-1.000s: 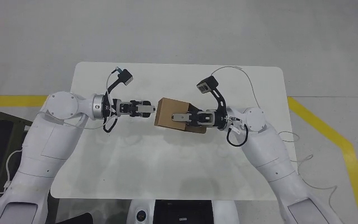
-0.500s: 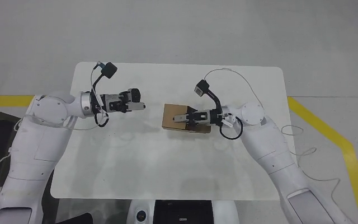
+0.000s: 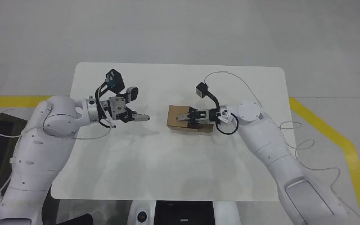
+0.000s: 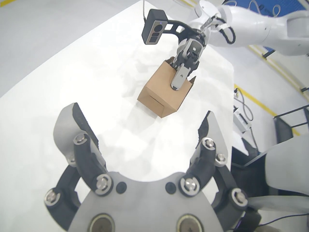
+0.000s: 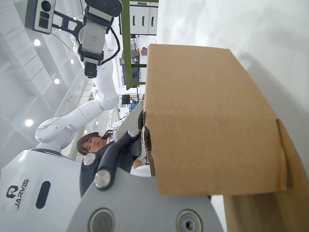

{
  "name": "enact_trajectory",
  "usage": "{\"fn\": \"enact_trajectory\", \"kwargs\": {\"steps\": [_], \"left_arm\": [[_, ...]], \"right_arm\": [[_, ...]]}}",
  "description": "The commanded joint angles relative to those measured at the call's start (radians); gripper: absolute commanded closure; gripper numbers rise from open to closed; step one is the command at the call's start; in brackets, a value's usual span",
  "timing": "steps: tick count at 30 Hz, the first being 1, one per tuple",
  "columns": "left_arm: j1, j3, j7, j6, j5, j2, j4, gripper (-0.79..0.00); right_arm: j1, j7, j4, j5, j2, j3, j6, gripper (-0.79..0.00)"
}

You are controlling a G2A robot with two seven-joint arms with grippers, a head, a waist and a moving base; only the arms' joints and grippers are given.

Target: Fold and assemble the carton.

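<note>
The right gripper point(image 4: 177, 83) pinches one thin wall of the carton point(image 4: 159, 92) at its open end, one of its fingers flat on the top panel. A hard push or twist could likely crease that panel or swing the box round the grip, since the left gripper point(image 4: 141, 113), fingers spread wide and holding nothing, hangs well apart. The carton is held on its side above mid-tabletop point(image 3: 169, 169): plain brown card, squared up, the end facing the left gripper tucked shut, a flap loose at the held end
</note>
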Motion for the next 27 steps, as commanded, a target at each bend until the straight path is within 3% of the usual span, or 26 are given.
{"fn": "enact_trajectory", "kwargs": {"steps": [1,6,7,15,21,27], "left_arm": [[0.009,0.004,0.044,-0.016,0.090,-0.001,-0.012,-0.785],[0.030,0.007,0.163,-0.059,0.282,-0.004,-0.035,-0.785],[0.034,0.008,0.190,-0.067,0.318,-0.004,-0.038,-0.785],[0.056,0.032,0.398,-0.134,0.614,-0.009,-0.049,-0.785],[0.058,0.070,0.527,-0.134,0.722,-0.012,-0.036,-0.785],[0.035,0.147,0.550,-0.119,0.749,-0.027,-0.028,-0.785]], "right_arm": [[0.008,-0.001,0.030,0.003,-0.006,-0.009,-0.005,-0.092],[0.025,-0.009,0.083,0.017,-0.017,-0.018,-0.025,-0.388],[0.027,-0.008,0.089,0.019,-0.018,-0.018,-0.029,-0.542],[0.016,-0.003,0.111,0.027,-0.014,-0.001,-0.060,-0.600],[-0.004,0.010,0.060,0.009,0.012,0.049,-0.067,-0.785],[-0.061,0.015,-0.051,-0.001,0.054,0.135,-0.038,-0.785]]}}
